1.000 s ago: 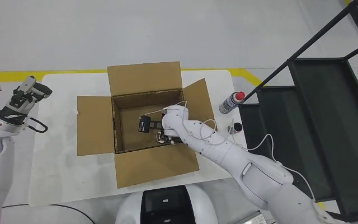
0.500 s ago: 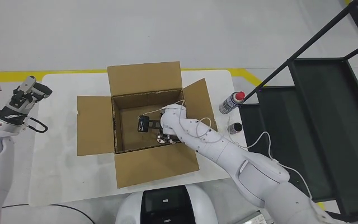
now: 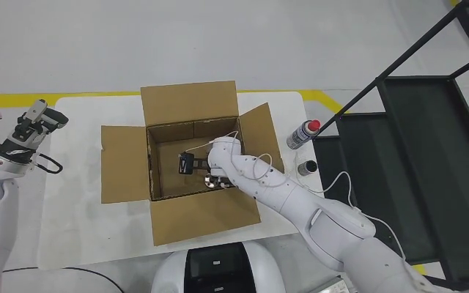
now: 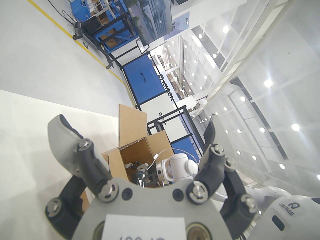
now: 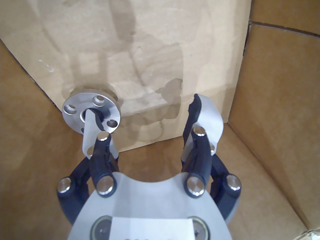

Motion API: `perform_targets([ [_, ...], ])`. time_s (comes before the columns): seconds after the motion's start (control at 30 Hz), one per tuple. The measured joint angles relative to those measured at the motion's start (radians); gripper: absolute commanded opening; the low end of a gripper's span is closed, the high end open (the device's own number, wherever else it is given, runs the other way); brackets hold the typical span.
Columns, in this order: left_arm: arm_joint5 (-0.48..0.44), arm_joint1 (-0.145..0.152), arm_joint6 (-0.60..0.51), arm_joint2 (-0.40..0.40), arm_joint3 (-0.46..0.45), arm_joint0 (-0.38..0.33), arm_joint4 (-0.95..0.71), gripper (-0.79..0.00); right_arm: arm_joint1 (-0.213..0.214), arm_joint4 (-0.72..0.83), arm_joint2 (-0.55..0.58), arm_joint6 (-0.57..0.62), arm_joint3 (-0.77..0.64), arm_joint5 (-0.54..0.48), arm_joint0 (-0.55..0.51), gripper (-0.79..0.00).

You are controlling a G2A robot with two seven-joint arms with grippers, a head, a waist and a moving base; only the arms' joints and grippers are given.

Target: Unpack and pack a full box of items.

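**Right claw spread inside box, over 1 flange**

The box (image 3: 192, 110) sits at the centre of the table (image 3: 80, 220) with all 4 flaps folded out; the right arm reaches down into it from 4 o'clock. The right claw (image 5: 143, 111) hangs low over the box floor, toward 5 o'clock of that floor, jaws spread wide and holding nothing; 1 finger (image 5: 86, 131) crosses the centre hole of the flange (image 5: 72, 112); the other finger stands well apart from it, over bare cardboard. The flange is a round metal disc with bolt holes around its middle; it lies flat on the floor at the foot of a wall; whether the finger touches it I cannot tell. The left claw (image 4: 136, 129) is held at 9 o'clock from the box, just past the table's edge, jaws likewise spread and empty; it is tilted upward, with the box beyond it. At 3 o'clock from the box a red-capped can (image 3: 301, 135) stands upright by the table's edge; a small dark-topped tub (image 3: 308, 167) stands near it, at its 6 o'clock.
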Motion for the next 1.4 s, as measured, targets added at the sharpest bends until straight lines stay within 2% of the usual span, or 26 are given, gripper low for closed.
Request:
perform_targets([
  [0.23,0.0,0.0,0.0,0.0,0.0,0.0,0.0,0.0,0.019,-0.04,0.034,0.037,-0.071,0.015,-0.024,-0.785],
  [0.57,0.0,0.0,0.0,0.0,0.0,0.0,0.0,0.0,0.073,-0.113,0.118,0.11,-0.284,0.009,-0.13,-0.785],
  [0.6,0.0,0.0,0.0,0.0,0.0,0.0,0.0,0.0,0.078,-0.118,0.126,0.115,-0.301,0.005,-0.14,-0.72],
  [0.63,0.0,0.0,0.0,0.0,0.0,0.0,0.0,0.0,0.082,-0.123,0.134,0.12,-0.319,0.003,-0.149,-0.397],
  [0.67,0.0,0.0,0.0,0.0,0.0,0.0,0.0,0.0,0.087,-0.128,0.144,0.125,-0.341,-0.001,-0.161,0.0],
  [0.83,0.0,0.0,0.0,0.0,0.0,0.0,0.0,0.0,0.105,-0.11,0.191,0.139,-0.415,-0.039,-0.198,0.0],
  [1.03,0.0,0.0,0.0,0.0,0.0,0.0,0.0,0.0,0.11,0.002,0.239,0.204,-0.449,-0.12,-0.191,0.0],
  [1.2,0.0,0.0,0.0,0.0,0.0,0.0,0.0,0.0,0.092,0.17,0.262,0.275,-0.365,-0.056,-0.15,0.0],
  [1.4,0.0,0.0,0.0,0.0,0.0,0.0,0.0,0.0,0.067,0.325,0.269,0.228,-0.271,0.053,-0.108,0.0],
])
